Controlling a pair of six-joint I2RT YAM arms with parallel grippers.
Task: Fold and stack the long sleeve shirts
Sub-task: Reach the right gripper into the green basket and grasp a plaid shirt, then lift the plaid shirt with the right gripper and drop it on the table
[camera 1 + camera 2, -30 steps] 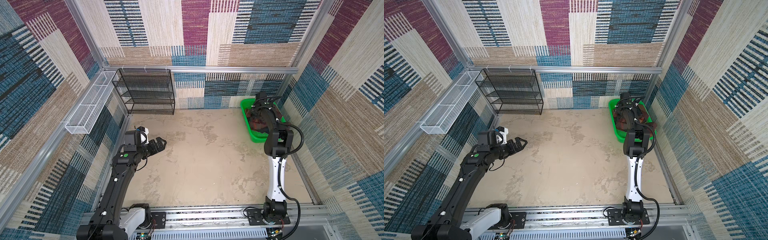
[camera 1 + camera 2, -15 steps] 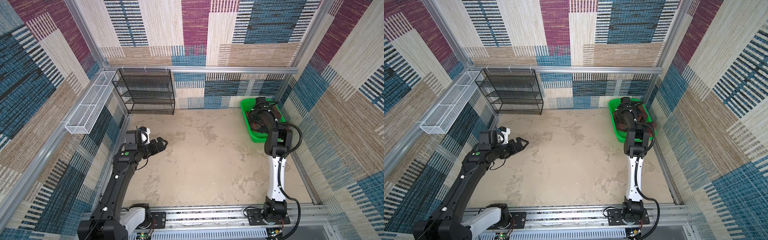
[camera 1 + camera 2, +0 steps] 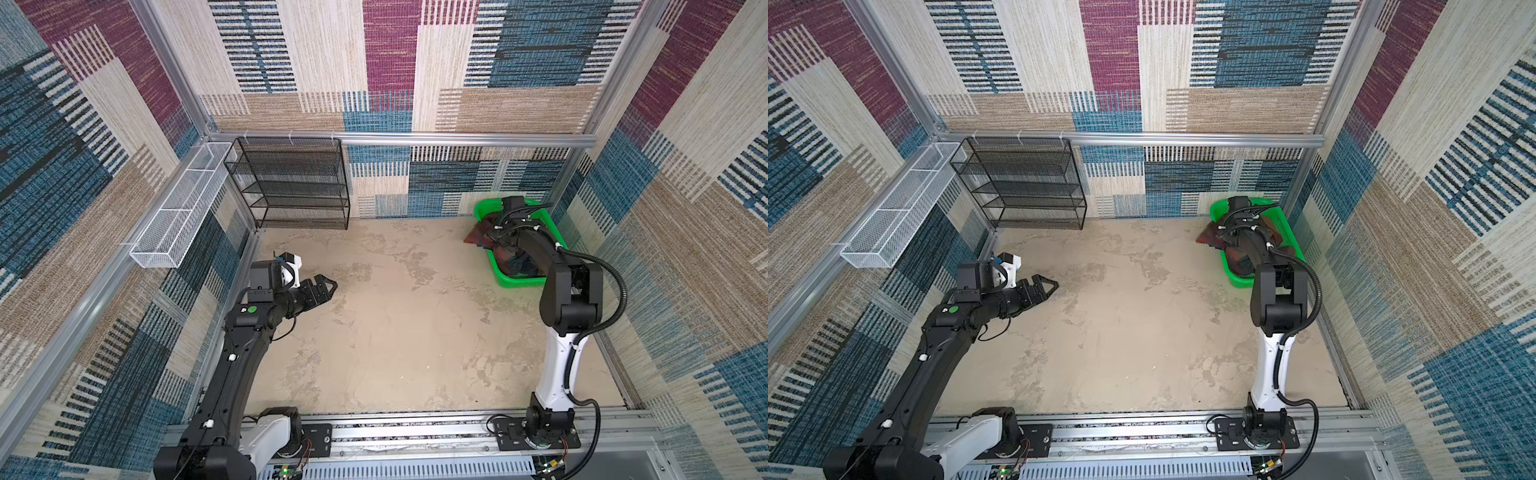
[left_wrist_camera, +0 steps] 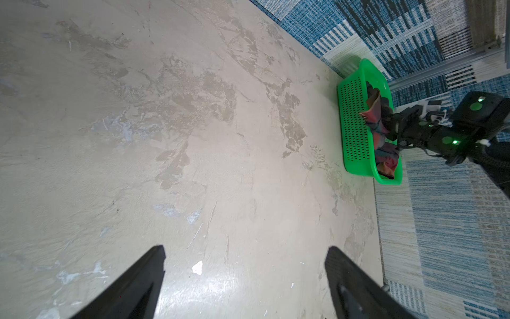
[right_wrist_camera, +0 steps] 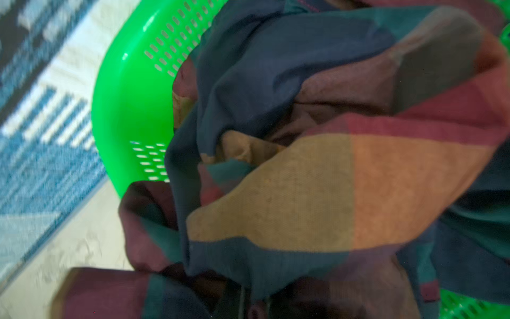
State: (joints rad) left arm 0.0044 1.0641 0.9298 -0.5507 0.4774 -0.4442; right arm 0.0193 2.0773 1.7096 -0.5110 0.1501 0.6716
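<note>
Right wrist view shows the shirt (image 5: pixel 303 193) bunched in the basket (image 5: pixel 124 96), one fold over its rim. The right jaws are closed on the cloth there. The left jaws stand wide open above the counter (image 4: pixel 193 124), well apart from the basket, holding nothing.

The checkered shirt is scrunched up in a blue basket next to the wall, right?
The basket is green, not blue; the left wrist view shows it plainly. The checkered shirt is scrunched up in that green basket next to the wall.

Bright even light; rt wrist view blurred, v. close.
</note>
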